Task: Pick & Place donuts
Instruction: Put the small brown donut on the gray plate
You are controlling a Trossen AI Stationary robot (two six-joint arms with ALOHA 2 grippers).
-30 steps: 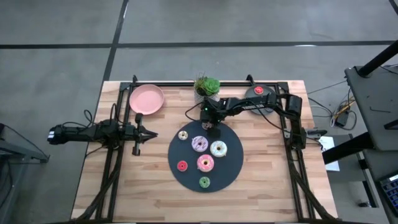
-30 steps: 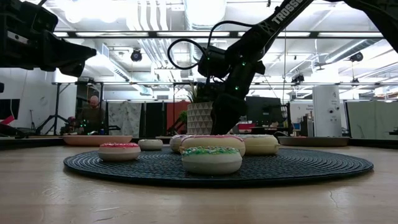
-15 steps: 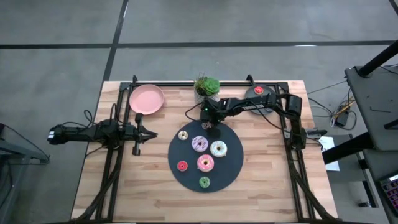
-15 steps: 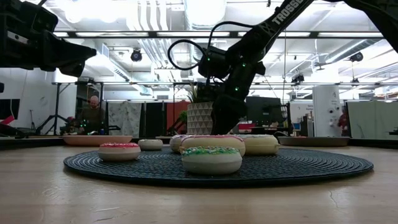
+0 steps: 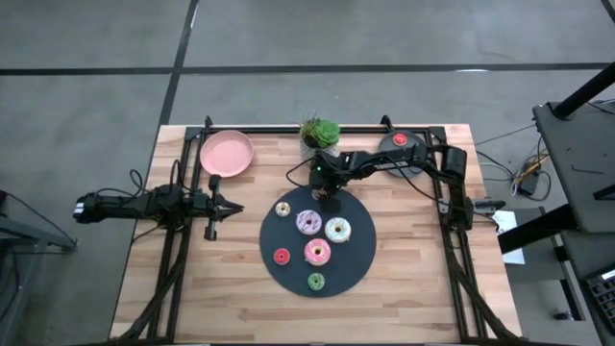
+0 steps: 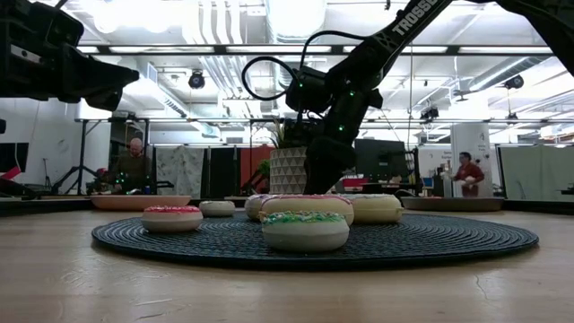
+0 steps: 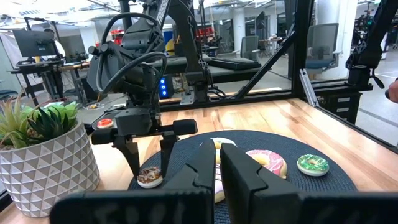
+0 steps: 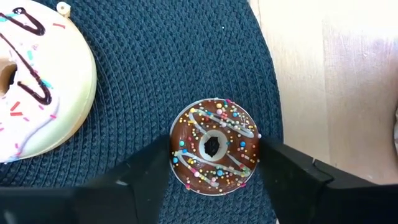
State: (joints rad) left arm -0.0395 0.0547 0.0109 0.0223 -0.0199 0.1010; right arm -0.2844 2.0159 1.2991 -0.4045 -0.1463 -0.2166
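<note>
A dark round mat lies mid-table with several donuts on it: purple-white, white, pink, cream, red and green. A small brown donut with sprinkles lies flat at the mat's far edge. My right gripper points steeply down over it, a finger on each side. My left gripper waits shut and level at the table's left, clear of the mat. My right gripper has the brown donut's outer rim between its two fingers, one on each opposite side. The fingers come slanting down from the table's far right. The donut lies flat on the mat, its frosted top up.
A pink plate stands at the far left. A potted plant stands just behind the right gripper. A grey plate at the far right holds a red donut. Black frame rails run along the table's left, right and far sides.
</note>
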